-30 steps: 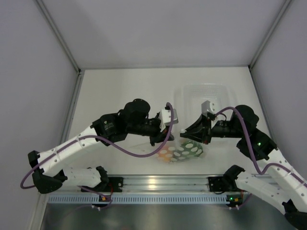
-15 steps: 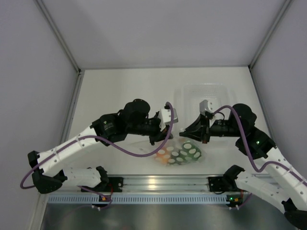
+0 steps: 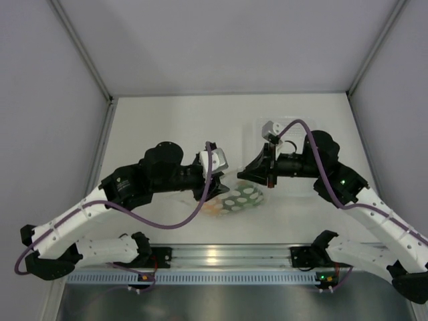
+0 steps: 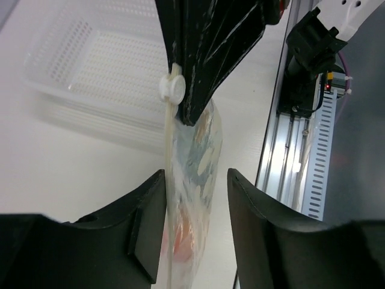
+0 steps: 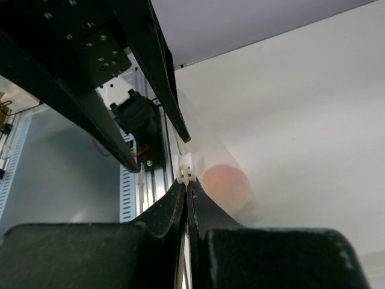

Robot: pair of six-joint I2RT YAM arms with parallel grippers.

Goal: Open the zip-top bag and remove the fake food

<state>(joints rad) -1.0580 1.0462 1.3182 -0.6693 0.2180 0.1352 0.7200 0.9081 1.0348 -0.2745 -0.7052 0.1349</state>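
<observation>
The zip-top bag [image 3: 241, 199] hangs by its top edge from my right gripper [image 3: 257, 176], which is shut on that edge just beside the white slider [image 5: 185, 168]. The plastic is printed in orange and green with pale ovals [image 3: 244, 198]. My left gripper [image 4: 194, 177] is open, one finger on each side of the bag [image 4: 195, 180], lower down along it. In the left wrist view the slider [image 4: 171, 88] sits against the right gripper's black fingers [image 4: 207, 66].
A rigid clear perforated tray [image 4: 90, 66] stands on the white table behind the bag, partly under the right arm. The aluminium rail [image 3: 221, 255] with both arm bases runs along the near edge. Grey walls close in the sides and back.
The left gripper has opened and let go of the bag. Both grippers and the bag have shifted left and farther from the rail, the right arm reaching farther over the tray.
</observation>
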